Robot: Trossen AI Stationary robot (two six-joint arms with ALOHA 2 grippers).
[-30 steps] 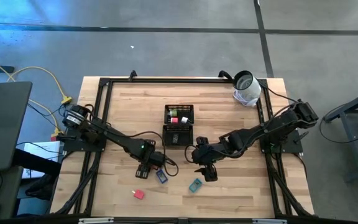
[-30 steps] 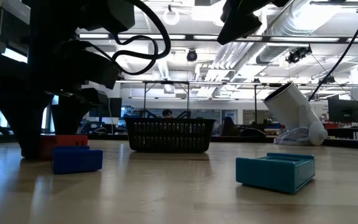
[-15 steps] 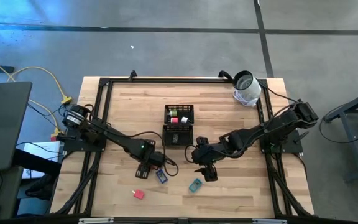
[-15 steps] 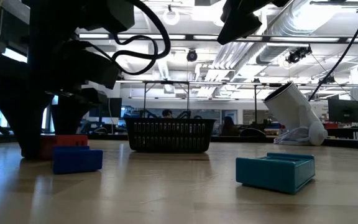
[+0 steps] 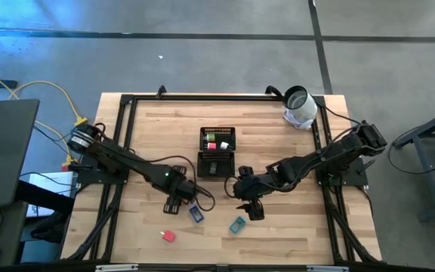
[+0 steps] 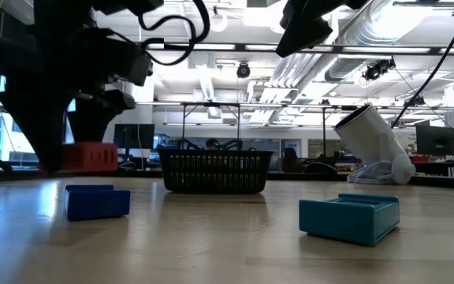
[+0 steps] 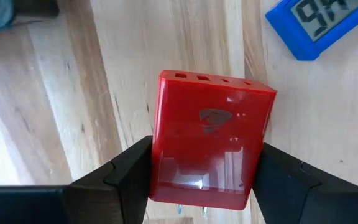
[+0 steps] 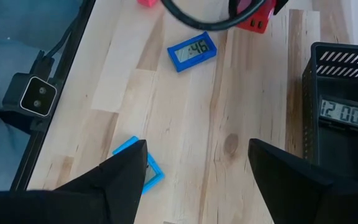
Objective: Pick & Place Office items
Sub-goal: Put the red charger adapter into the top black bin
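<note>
My left gripper (image 5: 177, 202) is shut on a red block (image 7: 210, 149) and hangs over the near left of the table; in the low view the red block (image 6: 90, 156) is off the wood. A blue clock (image 5: 196, 214) lies flat beside it, and a teal piece (image 5: 237, 224) and a small red piece (image 5: 168, 236) lie nearer the front edge. My right gripper (image 8: 196, 144) stands open above the table's middle (image 5: 251, 208), holding nothing. The black mesh tray (image 5: 217, 151) holds a black clock (image 8: 340, 113) in its near compartment and small coloured pieces in the far one. My left gripper pinches the red block between its two fingers, one pad on each of two opposite side faces (image 7: 160, 168). The fingers come from above, pointing steeply down. The block is lifted clear of the table, its slotted end (image 7: 216, 81) facing sideways.
A white-and-grey roll (image 5: 299, 107) lies at the far right corner. The black frame rails (image 5: 123, 151) run along the table's left, right and far sides. Bare wood lies between the tray and the loose pieces at the front.
My left gripper has risen with the red block, which rested on the table beside the blue clock and now hangs clear of it. The blue clock and the teal piece have stayed where they were.
</note>
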